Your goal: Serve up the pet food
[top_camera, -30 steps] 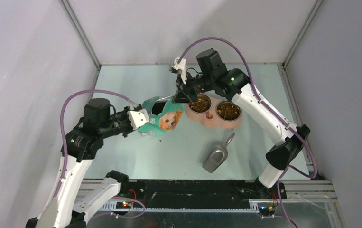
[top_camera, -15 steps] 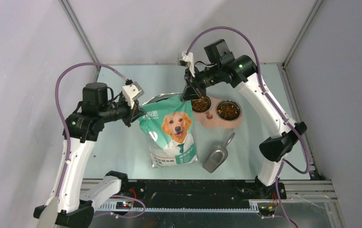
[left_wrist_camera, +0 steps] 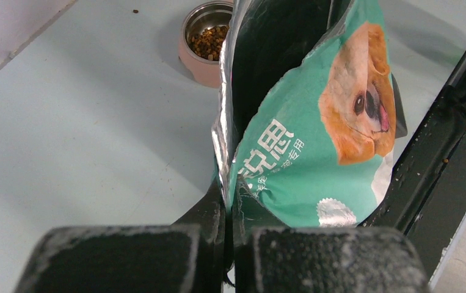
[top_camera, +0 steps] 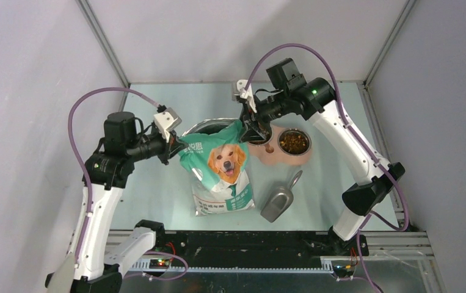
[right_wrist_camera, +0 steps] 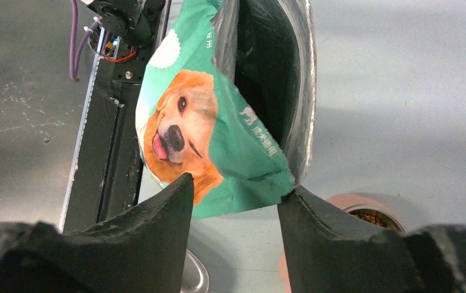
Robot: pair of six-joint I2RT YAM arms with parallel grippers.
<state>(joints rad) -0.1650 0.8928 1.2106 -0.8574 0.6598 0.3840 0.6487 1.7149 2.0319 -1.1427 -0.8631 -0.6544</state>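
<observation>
Teal-green foil bag (top_camera: pixel 221 168), golden dog in shirt and tie printed on the front. Big white Chinese characters beside the dog's head, last one reads 思. Smaller line under them and the white lower panel too small to read. White scalloped seal low on the front in the left wrist view. Base on the bench (top_camera: pixel 157 183), top held up, mouth open, silver lining showing.

Clamped on the bag's left top edge: left pincer (top_camera: pixel 174 146), fingers pressed together on the foil (left_wrist_camera: pixel 230 207). Arm reaching in from the left, forearm roughly level, wrist pointing right.

Spread apart: right pincer (top_camera: pixel 253 125), bag's right top corner between the tips (right_wrist_camera: pixel 236 189), close to one finger, contact not resolvable. Arm arched high from the right, wrist angled down and left.

In the steel bowls of the pink feeder (top_camera: pixel 276 159), just right of the bag: pet food (top_camera: pixel 293 142). Left bowl mostly hidden behind the right pincer from above.

Grey scoop (top_camera: pixel 279 198) flat on the bench beside the bag's base.
</observation>
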